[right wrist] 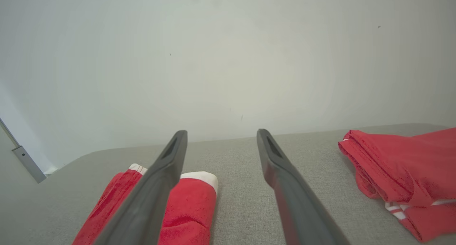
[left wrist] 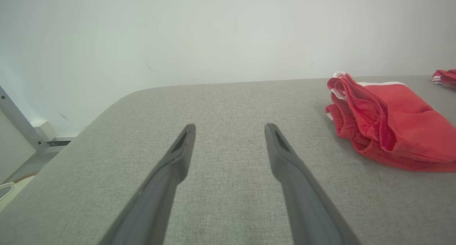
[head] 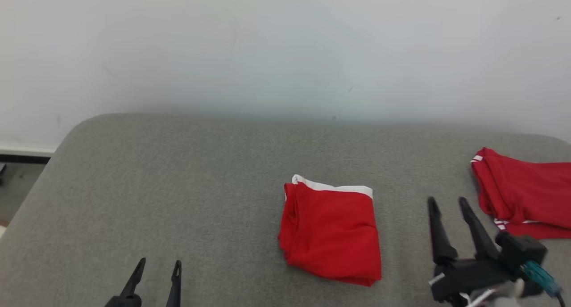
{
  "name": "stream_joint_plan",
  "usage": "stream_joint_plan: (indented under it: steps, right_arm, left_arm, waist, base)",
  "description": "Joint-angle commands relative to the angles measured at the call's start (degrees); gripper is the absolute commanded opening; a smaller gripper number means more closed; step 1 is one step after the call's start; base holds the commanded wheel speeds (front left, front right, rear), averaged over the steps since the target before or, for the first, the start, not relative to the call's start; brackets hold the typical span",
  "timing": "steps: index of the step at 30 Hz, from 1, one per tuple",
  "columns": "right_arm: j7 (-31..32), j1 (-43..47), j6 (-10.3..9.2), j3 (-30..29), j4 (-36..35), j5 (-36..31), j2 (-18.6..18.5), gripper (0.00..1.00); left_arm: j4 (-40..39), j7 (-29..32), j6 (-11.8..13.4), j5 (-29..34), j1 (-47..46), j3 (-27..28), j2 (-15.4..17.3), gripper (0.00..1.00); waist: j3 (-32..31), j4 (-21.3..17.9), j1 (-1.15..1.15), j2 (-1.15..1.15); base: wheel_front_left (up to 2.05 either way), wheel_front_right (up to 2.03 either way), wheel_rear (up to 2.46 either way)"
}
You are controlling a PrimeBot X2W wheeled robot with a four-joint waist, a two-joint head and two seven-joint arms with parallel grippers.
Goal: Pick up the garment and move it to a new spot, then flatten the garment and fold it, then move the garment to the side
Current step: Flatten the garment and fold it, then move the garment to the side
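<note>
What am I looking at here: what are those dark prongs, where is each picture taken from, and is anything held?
A two-armed robot. One picture looks down from its head; the other two look along each wrist's dark fingers. On the grey padded surface lie a folded red garment with a white band, in the middle, and a second red garment, white-striped, to the right. The prongs are the left gripper and right gripper: both open, holding nothing.
</note>
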Motion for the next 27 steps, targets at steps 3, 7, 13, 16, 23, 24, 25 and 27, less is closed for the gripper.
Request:
stream_joint_plan:
  steps: [3, 7, 13, 16, 23, 24, 25, 27]
  right_arm:
    - [-0.01, 5.56, 0.02, -5.23, -3.68, -3.05, 0.51, 1.0]
    - [-0.01, 8.83, 0.02, -8.11, -6.05, -5.12, 1.5, 1.0]
    - [-0.01, 15.29, 0.02, -11.94, -11.21, -7.75, 3.9, 1.0]
    - [-0.01, 17.17, 0.02, -12.23, -12.83, -8.29, 4.62, 1.0]
    - [-0.01, 18.71, 0.02, -9.9, -13.43, -9.02, 5.6, 1.0]
    - [-0.01, 18.7, 0.02, -9.55, -13.25, -9.22, 5.66, 1.0]
    - [-0.01, 18.61, 0.02, -9.22, -13.09, -9.28, 5.72, 1.0]
    - [-0.01, 18.52, 0.02, -9.06, -12.73, -9.21, 5.78, 1.0]
  left_arm:
    - [-0.97, 0.12, 0.86, -0.57, 2.01, 0.43, 0.81, 1.0]
    - [-2.0, 0.28, 1.69, -0.77, 3.45, 0.92, 1.44, 1.0]
    - [-4.39, 0.84, 3.31, -1.04, 5.73, 1.64, 2.26, 1.0]
    - [-5.24, 1.02, 3.63, -0.57, 5.83, 1.67, 2.88, 1.0]
    - [-6.74, 1.42, 4.31, -0.55, 6.05, 1.94, 3.72, 1.0]
    - [-6.86, 1.54, 4.36, -0.57, 6.14, 1.91, 3.76, 1.0]
    - [-6.95, 1.61, 4.37, -0.62, 6.23, 1.88, 3.81, 1.0]
    - [-7.11, 1.7, 4.5, -0.7, 6.26, 1.8, 3.89, 1.0]
  waist:
    - [-1.88, -2.58, 0.0, 0.0]
    - [-2.12, -3.91, 0.0, 0.0]
    - [-2.22, -5.25, 0.0, 0.0]
    - [-1.99, -5.49, 0.0, 0.0]
    - [-1.82, -5.74, 0.0, 0.0]
    - [-1.89, -5.74, 0.0, 0.0]
    - [-1.94, -5.72, 0.0, 0.0]
    - [-2.06, -5.59, 0.0, 0.0]
  base:
    - [0.0, 0.0, 0.0]
    - [0.0, 0.0, 0.0]
    - [0.0, 0.0, 0.0]
    - [0.0, 0.0, 0.0]
    - [0.0, 0.0, 0.0]
    - [0.0, 0.0, 0.0]
    - [0.0, 0.0, 0.0]
    - [0.0, 0.0, 0.0]
